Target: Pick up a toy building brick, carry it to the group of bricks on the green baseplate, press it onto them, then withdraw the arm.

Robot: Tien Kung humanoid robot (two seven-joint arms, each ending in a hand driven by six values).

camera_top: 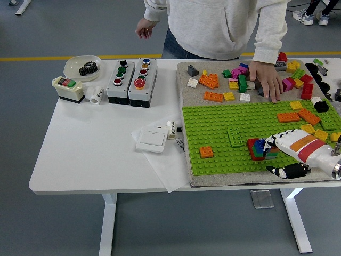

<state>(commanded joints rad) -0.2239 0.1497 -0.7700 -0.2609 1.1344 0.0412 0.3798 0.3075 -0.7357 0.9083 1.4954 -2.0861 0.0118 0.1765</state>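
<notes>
Grey floor [69, 26], yellow line [64, 57]

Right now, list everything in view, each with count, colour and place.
green baseplate: one, green, table's right half
brick stack: one, red, green and blue, on the baseplate by the right hand
loose bricks: many, mixed colours, on the mat beyond the baseplate
orange brick: one, near-left of the baseplate
button boxes: two, grey, far left
wall switch: one, white, table centre
bowl: one, white, holding a black gear, far left corner
person's hands: two, one resting on the loose bricks, the other beyond the table's far edge
right hand: one, white, at the stack
</notes>
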